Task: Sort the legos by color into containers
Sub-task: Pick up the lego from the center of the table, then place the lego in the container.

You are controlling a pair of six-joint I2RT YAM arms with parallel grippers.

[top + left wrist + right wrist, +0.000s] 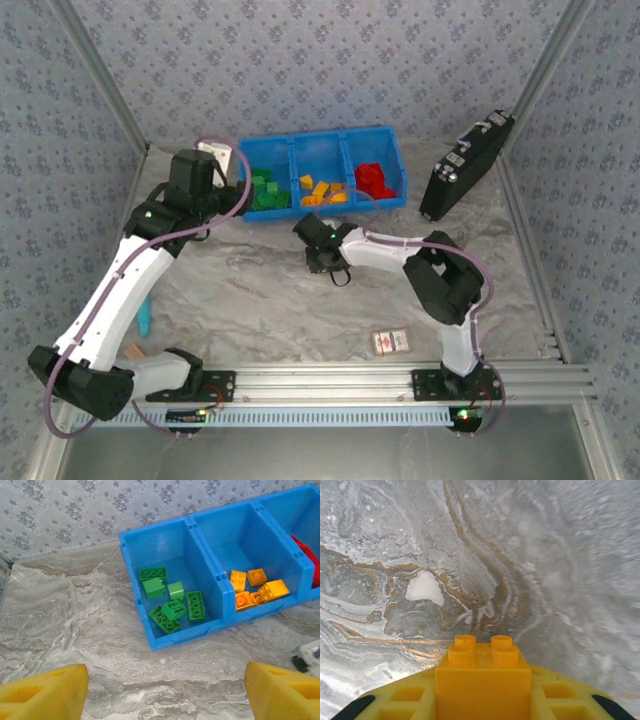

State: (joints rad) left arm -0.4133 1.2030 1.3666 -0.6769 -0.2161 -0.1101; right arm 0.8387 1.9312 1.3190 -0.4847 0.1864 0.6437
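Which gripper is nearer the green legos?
Left. The left gripper is just off the tray's green end, with the green legos close ahead. The right gripper is farther, in front of the tray's middle, holding an orange lego.

One blue tray (318, 152) of three compartments at 12 o'clock, six green bricks (172, 609), about five orange-yellow bricks (257, 576), red bricks (375, 178) too heaped to count, one separate orange-yellow brick (482, 680), one black device (465, 165) at 2 o'clock, one card (391, 341) at 5 o'clock.
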